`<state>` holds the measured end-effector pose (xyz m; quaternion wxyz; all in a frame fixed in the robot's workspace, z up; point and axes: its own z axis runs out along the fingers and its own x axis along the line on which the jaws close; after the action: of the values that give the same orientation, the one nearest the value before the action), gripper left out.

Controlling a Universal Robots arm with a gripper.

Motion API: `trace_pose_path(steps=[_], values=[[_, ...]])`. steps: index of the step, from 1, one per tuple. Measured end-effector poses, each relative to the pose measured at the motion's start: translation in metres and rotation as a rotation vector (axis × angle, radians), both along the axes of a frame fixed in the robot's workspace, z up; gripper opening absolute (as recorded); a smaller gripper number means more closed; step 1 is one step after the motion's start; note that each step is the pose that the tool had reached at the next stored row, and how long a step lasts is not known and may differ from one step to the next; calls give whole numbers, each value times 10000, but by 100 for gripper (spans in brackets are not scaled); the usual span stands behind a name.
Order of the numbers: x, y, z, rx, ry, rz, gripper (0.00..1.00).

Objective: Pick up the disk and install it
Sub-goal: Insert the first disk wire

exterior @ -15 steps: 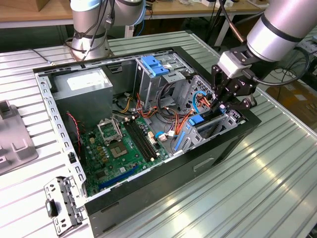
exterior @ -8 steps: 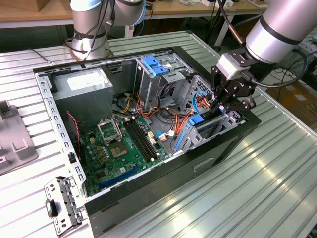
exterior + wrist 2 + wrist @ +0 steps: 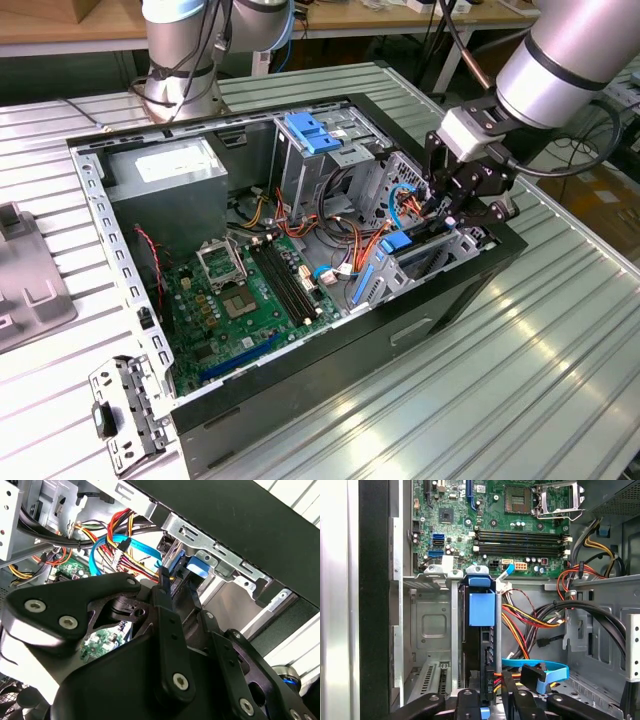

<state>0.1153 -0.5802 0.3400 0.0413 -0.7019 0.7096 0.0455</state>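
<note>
Gripper (image 3: 462, 205) sits at the drive bay, exterior view's right; disk (image 3: 479, 645) seated in bay; jaws part open.

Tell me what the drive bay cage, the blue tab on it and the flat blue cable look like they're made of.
Drive bay cage: apparently stamped sheet metal, dull grey, with pressed ribs and punched slots. Blue tab: probably moulded plastic, smooth and matte. Flat blue cable: looks like flexible plastic-jacketed ribbon, slightly glossy where it bends.

Lab/workshop: open PC case (image 3: 300, 250) on ribbed metal table (image 3: 520, 380), wooden benches (image 3: 60, 30) behind
</note>
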Motion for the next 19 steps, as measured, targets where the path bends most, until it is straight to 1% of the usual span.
trace_pose_path(steps=[3,4,9,11,14,15,17,18,19], values=[[0,0,20,-1,0,0,31],[0,0,50,2,0,0,31],[0,0,126,21,0,0,31],[0,0,134,43,0,0,31],[0,2,135,112,0,0,29],[0,2,135,158,0,-1,11],[0,2,132,249,1,0,11],[0,3,124,275,7,0,11],[3,2,101,294,25,0,11]])
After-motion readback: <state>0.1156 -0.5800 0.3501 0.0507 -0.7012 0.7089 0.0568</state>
